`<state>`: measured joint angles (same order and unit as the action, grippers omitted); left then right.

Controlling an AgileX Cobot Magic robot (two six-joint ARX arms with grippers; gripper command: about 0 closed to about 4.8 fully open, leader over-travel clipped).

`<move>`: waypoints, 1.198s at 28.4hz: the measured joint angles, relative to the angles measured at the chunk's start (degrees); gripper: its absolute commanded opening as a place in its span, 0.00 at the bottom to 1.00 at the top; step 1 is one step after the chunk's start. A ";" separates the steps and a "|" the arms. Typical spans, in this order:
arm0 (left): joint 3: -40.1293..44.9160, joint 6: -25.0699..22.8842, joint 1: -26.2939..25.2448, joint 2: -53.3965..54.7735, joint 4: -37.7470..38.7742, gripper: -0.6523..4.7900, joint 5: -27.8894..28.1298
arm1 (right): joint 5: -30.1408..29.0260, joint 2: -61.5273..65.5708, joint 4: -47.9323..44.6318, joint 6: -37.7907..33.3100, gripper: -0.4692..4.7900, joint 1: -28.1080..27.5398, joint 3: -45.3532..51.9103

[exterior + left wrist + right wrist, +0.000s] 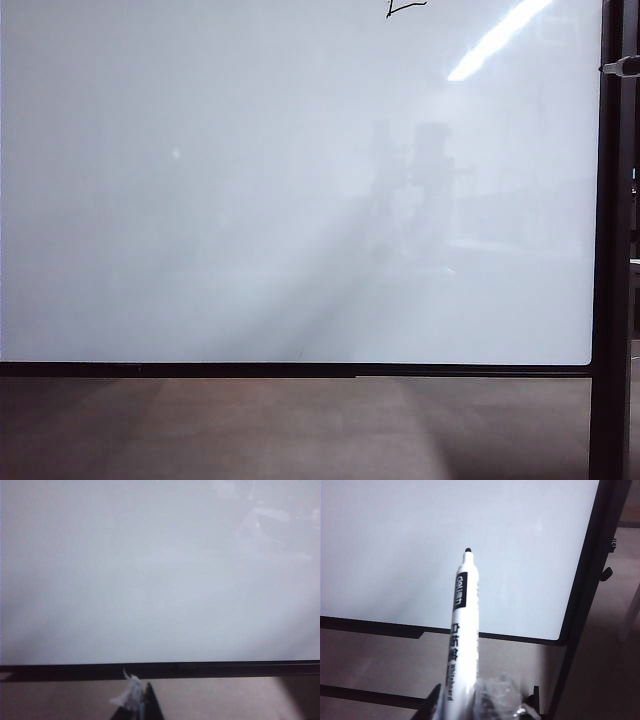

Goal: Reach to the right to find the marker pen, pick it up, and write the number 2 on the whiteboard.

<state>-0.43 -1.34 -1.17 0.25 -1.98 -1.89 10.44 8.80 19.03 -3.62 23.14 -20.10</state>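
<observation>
between the right gripper's [470, 707] clenched jaws, slim white plastic marker pen [461, 630]: light, stiff, slippery, best gripped low; left gripper's [137, 705] state unclear.

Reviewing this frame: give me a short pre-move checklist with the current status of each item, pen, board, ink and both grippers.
1. Marker pen in the right gripper: ok, it stands between the jaws at the base of the right wrist view.
2. Cap off, dark tip exposed: ok.
3. Tip touching the whiteboard: cannot tell; it only overlaps the board in that view.
4. The number 2 written: cannot tell; only a black angular stroke shows at the top edge of the exterior view, the rest is cropped.
5. Left gripper out of the way: ok, it sits below the board's bottom frame; open or shut cannot be told.
</observation>
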 measured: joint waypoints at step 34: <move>0.00 -0.07 0.22 0.00 -0.68 0.11 0.92 | -0.02 -0.11 0.00 0.00 0.21 -0.02 0.00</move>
<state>-0.43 -1.41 -0.95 0.25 -2.66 -0.97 10.41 8.69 19.03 -3.62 23.11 -20.10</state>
